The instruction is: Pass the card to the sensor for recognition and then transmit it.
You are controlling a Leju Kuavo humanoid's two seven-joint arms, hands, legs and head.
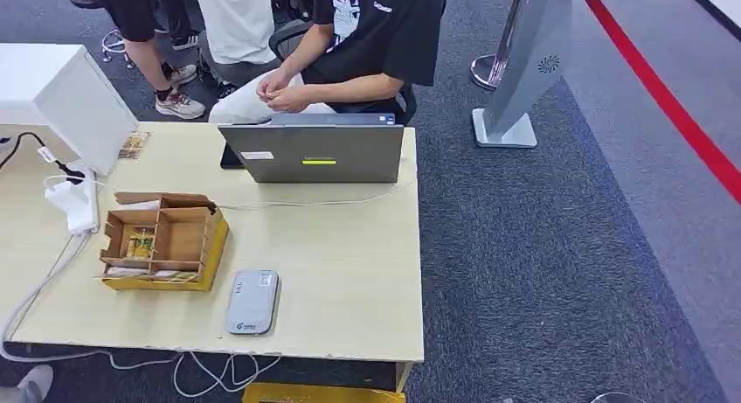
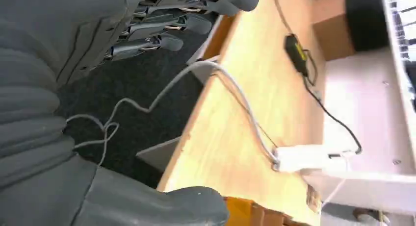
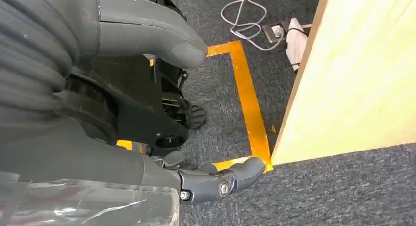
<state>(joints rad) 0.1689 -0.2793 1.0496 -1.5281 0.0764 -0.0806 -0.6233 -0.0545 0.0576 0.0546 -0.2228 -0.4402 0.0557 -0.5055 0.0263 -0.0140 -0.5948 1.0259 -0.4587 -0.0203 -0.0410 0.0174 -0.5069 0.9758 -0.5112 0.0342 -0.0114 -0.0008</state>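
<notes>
A flat grey sensor (image 1: pixel 252 302) lies near the front edge of the wooden table (image 1: pixel 349 246). Left of it stands a brown cardboard box (image 1: pixel 166 241) with compartments; a yellowish card (image 1: pixel 140 243) lies in one of them. My left hand (image 2: pixel 98 54) hangs beside the table's edge above the dark carpet, its fingers (image 2: pixel 171 20) and thumb (image 2: pixel 186 206) apart, holding nothing. My right hand (image 3: pixel 88 157) hangs low by a table corner, thumb (image 3: pixel 157 39) and fingers (image 3: pixel 221 179) apart, holding nothing.
A grey laptop (image 1: pixel 313 151) stands at the table's far side with a person (image 1: pixel 349 45) seated behind it. At the left are a white box (image 1: pixel 70 97), a white power strip (image 1: pixel 77 202) and cables (image 2: pixel 235 93). Yellow tape (image 3: pixel 247 93) marks the floor.
</notes>
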